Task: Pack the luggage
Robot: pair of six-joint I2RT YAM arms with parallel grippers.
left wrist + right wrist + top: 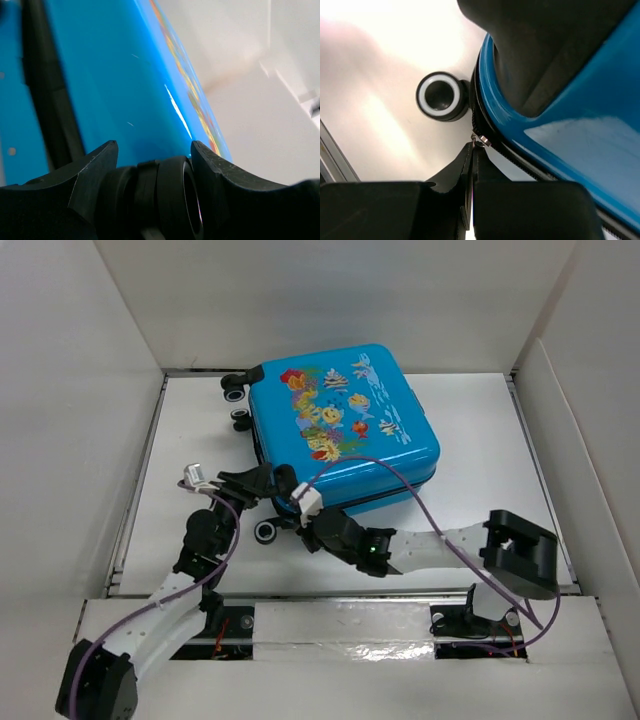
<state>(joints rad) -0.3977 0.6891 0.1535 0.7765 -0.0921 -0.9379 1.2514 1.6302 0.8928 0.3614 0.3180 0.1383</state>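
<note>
The luggage (340, 420) is a bright-blue hard-shell case with a fish print. It lies flat and closed in the middle of the white table (180, 440), wheels to the left. My left gripper (270, 481) is at its near-left corner. In the left wrist view the left gripper (155, 150) is shut on a black wheel (172, 197), with the blue shell (110, 75) behind. My right gripper (302, 524) is at the near edge. In the right wrist view the right gripper (473, 146) is shut on the metal zipper pull (481, 140) of the black zipper (520, 156).
A free wheel with a white ring (439, 96) stands just left of the right fingertips, seen from above as the near wheel (266, 531). Two more wheels (237, 393) stick out at the far-left corner. White walls (80, 390) enclose the table; a metal rail (340, 592) runs along its near edge.
</note>
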